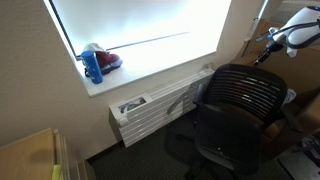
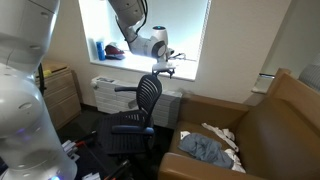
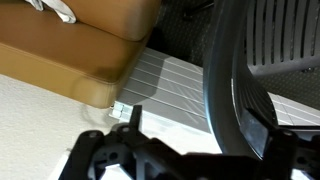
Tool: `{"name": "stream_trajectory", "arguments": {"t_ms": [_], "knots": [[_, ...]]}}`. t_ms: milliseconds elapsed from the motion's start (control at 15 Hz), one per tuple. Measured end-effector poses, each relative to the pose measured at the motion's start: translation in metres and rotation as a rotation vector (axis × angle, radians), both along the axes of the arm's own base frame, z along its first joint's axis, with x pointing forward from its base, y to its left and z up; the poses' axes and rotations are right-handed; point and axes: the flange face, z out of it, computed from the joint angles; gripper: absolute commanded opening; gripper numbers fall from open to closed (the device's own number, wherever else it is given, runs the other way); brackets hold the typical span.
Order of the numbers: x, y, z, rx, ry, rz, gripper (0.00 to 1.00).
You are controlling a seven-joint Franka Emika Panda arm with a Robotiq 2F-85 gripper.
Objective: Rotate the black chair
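The black chair [image 1: 240, 110] stands in front of the window, its slatted mesh backrest toward the arm; it also shows in an exterior view [image 2: 147, 100] with armrests and star base. My gripper [image 2: 165, 62] hangs just above the top edge of the backrest, and in an exterior view [image 1: 264, 42] it is at the upper right of the chair. In the wrist view the gripper [image 3: 195, 122] is open, its dark fingers apart, and the backrest's curved rim [image 3: 222, 70] runs between them. Whether a finger touches the rim I cannot tell.
A white radiator [image 1: 155, 108] sits under the window sill behind the chair. A blue bottle [image 1: 93, 66] stands on the sill. A brown leather couch [image 2: 270, 125] with crumpled cloth [image 2: 205, 148] is close beside the chair. A wooden cabinet [image 2: 60, 92] stands by the wall.
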Motion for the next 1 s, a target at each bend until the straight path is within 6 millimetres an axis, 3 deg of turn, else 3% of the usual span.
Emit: {"name": "stream_trajectory", "arguments": {"t_ms": [733,1000], "knots": [[-0.006,0.002,-0.007,0.052,0.108,-0.045,1.0],[-0.009,0.003,-0.02,0.053,0.157,-0.053,1.0]]}}
